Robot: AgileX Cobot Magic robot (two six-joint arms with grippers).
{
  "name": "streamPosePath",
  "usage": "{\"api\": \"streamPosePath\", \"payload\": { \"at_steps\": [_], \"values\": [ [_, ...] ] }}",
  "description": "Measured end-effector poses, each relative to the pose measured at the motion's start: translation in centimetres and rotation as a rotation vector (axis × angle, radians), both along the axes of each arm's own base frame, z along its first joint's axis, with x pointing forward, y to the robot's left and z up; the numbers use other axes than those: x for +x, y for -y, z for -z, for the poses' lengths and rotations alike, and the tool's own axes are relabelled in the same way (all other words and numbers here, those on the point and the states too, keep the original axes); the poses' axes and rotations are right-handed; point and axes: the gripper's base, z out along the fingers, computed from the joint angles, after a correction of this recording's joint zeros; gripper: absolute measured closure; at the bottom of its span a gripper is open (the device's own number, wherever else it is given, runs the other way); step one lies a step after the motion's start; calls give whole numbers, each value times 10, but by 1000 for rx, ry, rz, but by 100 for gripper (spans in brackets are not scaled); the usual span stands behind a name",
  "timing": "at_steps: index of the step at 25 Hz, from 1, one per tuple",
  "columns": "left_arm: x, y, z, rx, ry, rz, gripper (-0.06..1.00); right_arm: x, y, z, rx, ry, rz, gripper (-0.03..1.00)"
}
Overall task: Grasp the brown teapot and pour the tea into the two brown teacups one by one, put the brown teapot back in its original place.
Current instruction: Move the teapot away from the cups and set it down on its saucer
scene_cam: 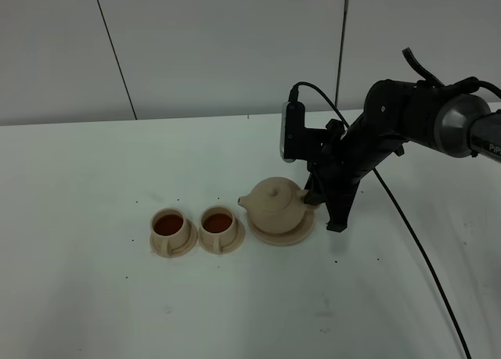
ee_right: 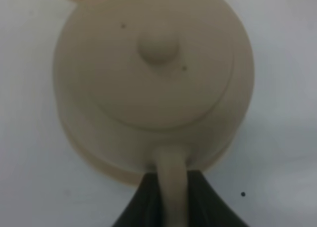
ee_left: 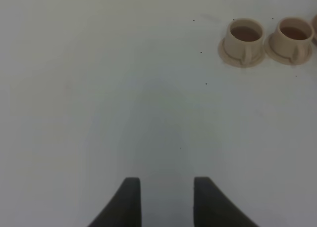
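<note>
The brown teapot [scene_cam: 274, 202] stands upright on its wide saucer, the original place [scene_cam: 291, 238], spout pointing left. My right gripper [scene_cam: 322, 208] is at the pot's right side. In the right wrist view it [ee_right: 172, 192] is shut on the loop handle [ee_right: 171, 167], below the teapot's knobbed lid [ee_right: 157, 48]. The two brown teacups [scene_cam: 168, 224] [scene_cam: 218, 220] stand on their small saucers left of the pot, both holding dark tea. They also show in the left wrist view [ee_left: 245, 35] [ee_left: 293, 35]. My left gripper [ee_left: 166, 200] is open and empty over bare table.
The white table [scene_cam: 94, 179] has a few small dark specks. A black cable [scene_cam: 423, 249] runs from the right arm down toward the front right. A pale wall stands behind the table's back edge.
</note>
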Motion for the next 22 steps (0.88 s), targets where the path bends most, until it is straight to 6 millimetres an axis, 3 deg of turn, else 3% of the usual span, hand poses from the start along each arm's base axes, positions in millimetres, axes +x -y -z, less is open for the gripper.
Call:
{"api": "streamPosePath", "payload": {
  "at_steps": [12, 22],
  "values": [
    [0, 0, 0, 0, 0, 0, 62, 0, 0, 0, -1, -2, 0, 87],
    [0, 0, 0, 0, 0, 0, 62, -4, 3, 11, -6, -6, 17, 87]
  ]
}}
